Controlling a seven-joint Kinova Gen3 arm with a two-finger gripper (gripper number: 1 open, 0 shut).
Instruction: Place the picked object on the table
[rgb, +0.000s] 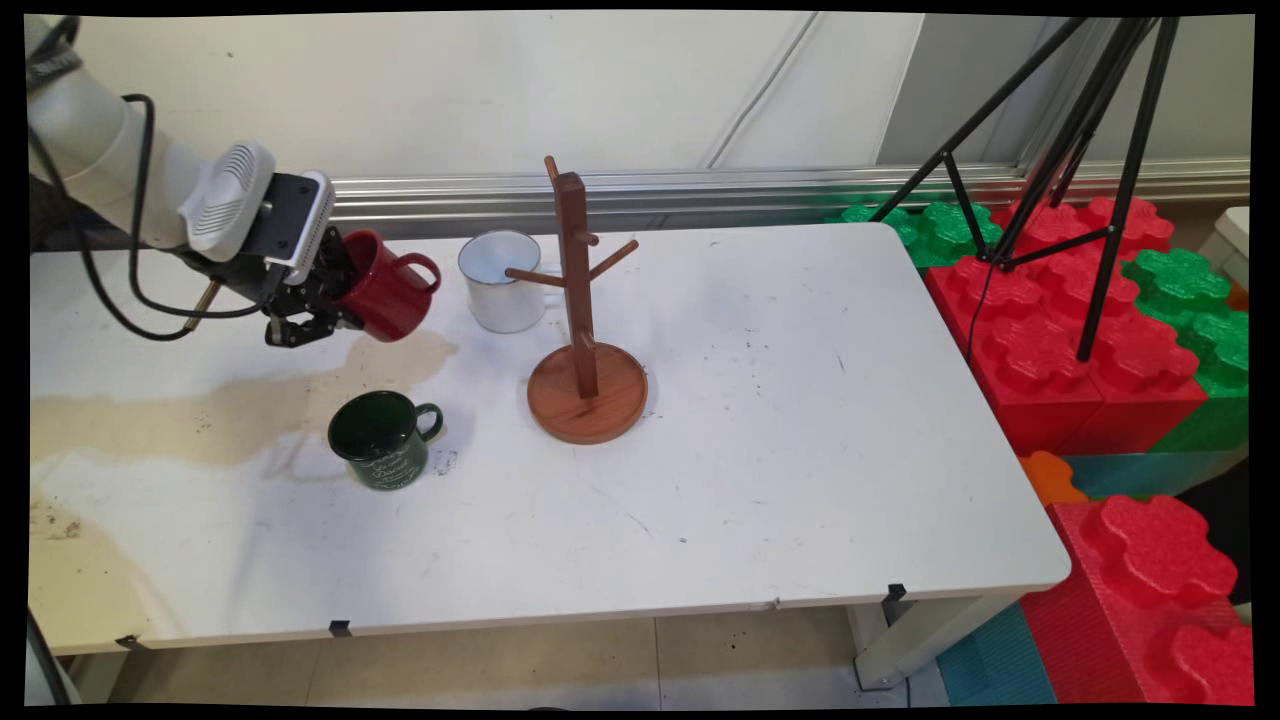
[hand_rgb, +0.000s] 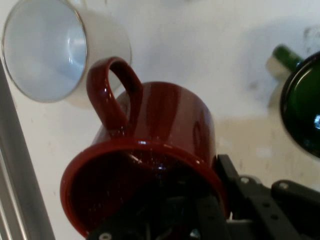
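Table: right half and near strip bare; right edge borders stacked red and green foam blocks, with a black tripod standing on them. Far edge runs along a metal rail at the wall. A tan stain spreads across the left part of the surface.

End effector is over the far-left area, clear of the surface, clamped on the rim of a red mug: one finger inside the mouth, one outside. Mug is tilted in the air, mouth toward the end effector, handle to the right.

White mug stands upright just right of the red one, apart from it. Wooden mug tree, pegs bare, stands just right of the white mug. Green mug stands upright nearer the camera, below the held mug.
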